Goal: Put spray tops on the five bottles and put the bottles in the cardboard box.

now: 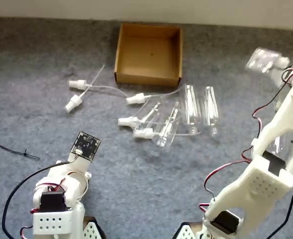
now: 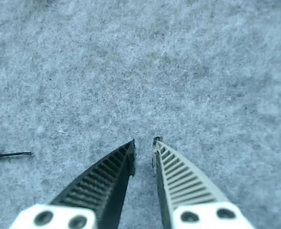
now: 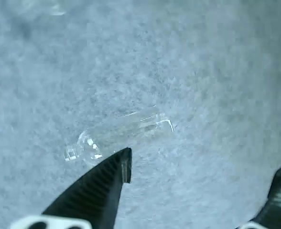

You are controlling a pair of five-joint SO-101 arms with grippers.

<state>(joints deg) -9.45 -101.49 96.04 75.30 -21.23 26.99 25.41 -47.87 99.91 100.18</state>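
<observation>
Right claw spread wide and empty, hanging over 1 clear bottle that lies on its side on the grey worktop — left of centre in the wrist frame, just off the black finger. I'd shift across so both fingers straddle the body, drop low and close gently; it could roll. Left claw all but clenched, holding nothing. Cardboard box sits top centre of the high view, the other bottles lower right of it.
</observation>
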